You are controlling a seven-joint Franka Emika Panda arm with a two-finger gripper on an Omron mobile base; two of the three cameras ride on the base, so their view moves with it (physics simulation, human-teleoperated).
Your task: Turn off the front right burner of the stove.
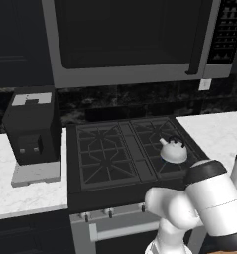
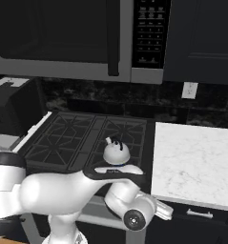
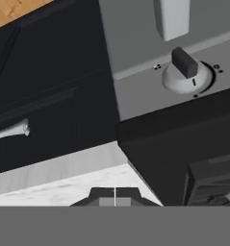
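Note:
The stove [image 1: 105, 186] is a wide black gas range with two grates. Its front right burner [image 1: 162, 167] carries a silver kettle [image 1: 173, 150], and I see no flame around it. In the hand view my gripper [image 3: 115, 197] is shut with nothing in it, its fingertips pressed together. It hovers off the stove's right front corner, apart from a silver knob [image 3: 187, 74] with a dark grip on the grey control panel. More small knobs [image 1: 110, 212] line the stove front above the handle bar [image 1: 120, 230]. My arm bends low in front of the stove [image 2: 63, 143].
A grey-framed microwave [image 1: 130, 39] hangs over the cooktop. A black coffee machine stands on the left counter, and white marble counter [image 2: 196, 162] lies to the right. Dark cabinet drawers with a silver pull [image 3: 10, 132] sit beside the stove's front.

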